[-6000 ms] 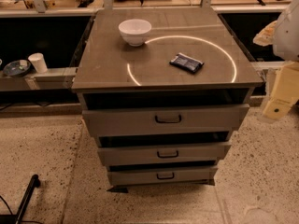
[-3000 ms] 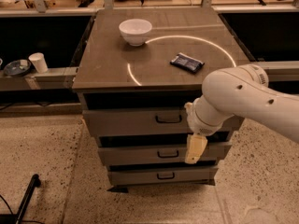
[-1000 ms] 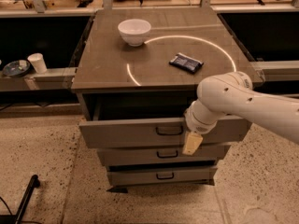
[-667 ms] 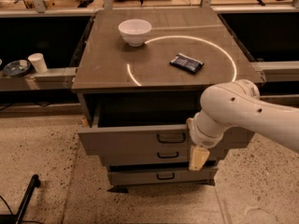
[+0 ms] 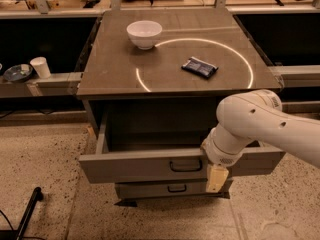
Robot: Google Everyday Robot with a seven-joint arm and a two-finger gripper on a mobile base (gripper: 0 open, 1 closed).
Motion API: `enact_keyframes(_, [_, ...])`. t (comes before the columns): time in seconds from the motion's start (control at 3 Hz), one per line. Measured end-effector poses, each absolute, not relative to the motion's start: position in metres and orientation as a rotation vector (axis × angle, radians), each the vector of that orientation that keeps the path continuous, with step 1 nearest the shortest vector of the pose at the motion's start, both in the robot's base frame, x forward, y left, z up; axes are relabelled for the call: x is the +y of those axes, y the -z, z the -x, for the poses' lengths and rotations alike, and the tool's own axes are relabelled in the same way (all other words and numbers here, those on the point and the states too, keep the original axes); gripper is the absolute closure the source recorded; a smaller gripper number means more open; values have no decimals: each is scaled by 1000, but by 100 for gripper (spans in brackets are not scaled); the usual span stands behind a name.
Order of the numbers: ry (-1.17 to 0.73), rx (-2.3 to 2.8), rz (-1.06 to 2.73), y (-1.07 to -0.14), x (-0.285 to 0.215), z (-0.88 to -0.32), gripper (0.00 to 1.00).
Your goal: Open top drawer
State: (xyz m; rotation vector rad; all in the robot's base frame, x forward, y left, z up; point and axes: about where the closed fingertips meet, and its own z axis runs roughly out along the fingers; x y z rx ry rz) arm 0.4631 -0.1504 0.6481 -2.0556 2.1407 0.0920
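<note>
The top drawer [image 5: 131, 168] is the wide grey one under the cabinet top, and it stands pulled far out toward me, its dark inside showing. Its thin dark loop handle [image 5: 185, 165] sits at the middle of the front panel. My gripper [image 5: 216, 177] is at the drawer front just right of the handle, its tan tip hanging over the panel's lower edge. The white arm [image 5: 260, 126] comes in from the right and hides the right part of the drawer front.
A lower drawer [image 5: 150, 189] shows shut beneath. On the cabinet top [image 5: 110, 74] stand a white bowl [image 5: 144, 33] and a dark packet [image 5: 199, 67]. A paper cup [image 5: 40, 67] and a dish [image 5: 17, 73] sit on a ledge at left. A black pole [image 5: 27, 214] lies on the floor at bottom left.
The top drawer has slid from shut to far out toward me. My gripper came in from the right to the handle and moved back with the drawer front.
</note>
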Motion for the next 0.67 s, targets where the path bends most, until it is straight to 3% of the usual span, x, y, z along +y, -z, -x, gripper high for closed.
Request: enact_keyframes(0.67, [-154, 2185, 2082, -657, -167, -398, 21])
